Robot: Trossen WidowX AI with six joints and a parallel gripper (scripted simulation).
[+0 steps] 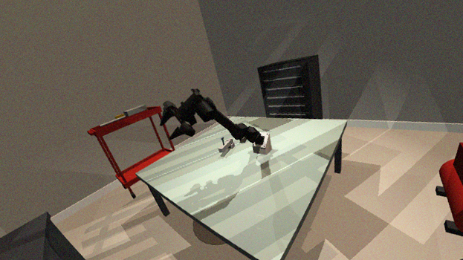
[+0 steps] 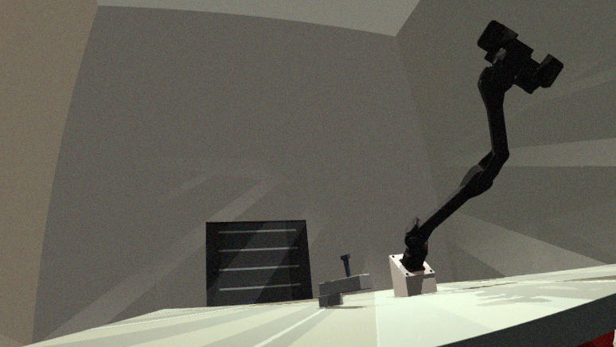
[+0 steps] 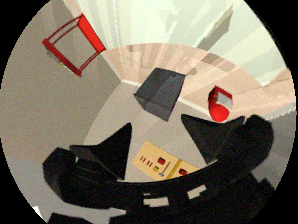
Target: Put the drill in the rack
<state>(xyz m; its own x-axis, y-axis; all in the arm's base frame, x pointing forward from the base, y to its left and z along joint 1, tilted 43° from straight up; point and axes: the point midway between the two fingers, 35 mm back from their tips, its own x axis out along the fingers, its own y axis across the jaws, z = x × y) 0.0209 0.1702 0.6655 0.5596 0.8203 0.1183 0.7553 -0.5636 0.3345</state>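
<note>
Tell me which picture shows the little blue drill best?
The exterior view: the drill stands up from its grey block, dark against the wall. The top view shows it tiny on the table. The wrist view misses it.

A pale table top [image 2: 430, 318] fills the near foreground, striped with light and shadow. On it, right of centre, a small light-grey pedestal [image 2: 399, 286] carries the black arm [image 2: 495, 142], which climbs up and to the right, bends at an elbow and ends high in the upper right corner at a blocky wrist assembly [image 2: 516, 60]; its fingers cannot be made out here. Left of the pedestal sits a low grey fixture [image 2: 345, 285] with a dark blue T-shaped drill [image 2: 345, 263] standing upright from it. Behind, against the far wall, stands a dark cabinet [image 2: 258, 263] with pale horizontal lines.
</note>
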